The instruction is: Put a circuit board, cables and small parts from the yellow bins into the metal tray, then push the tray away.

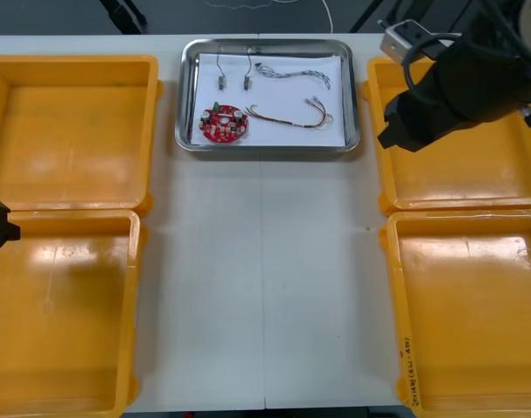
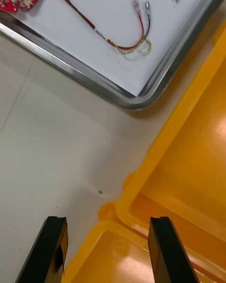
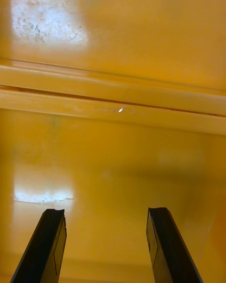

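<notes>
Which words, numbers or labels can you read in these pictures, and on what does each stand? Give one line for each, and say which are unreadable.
No text can be quoted with confidence.
Dark writing along the rim of the near right yellow bin: seemingly digits, too small to read.
Pale band on the red and yellow cable: no print legible.
Round red circuit board: any markings too small to read.
</notes>
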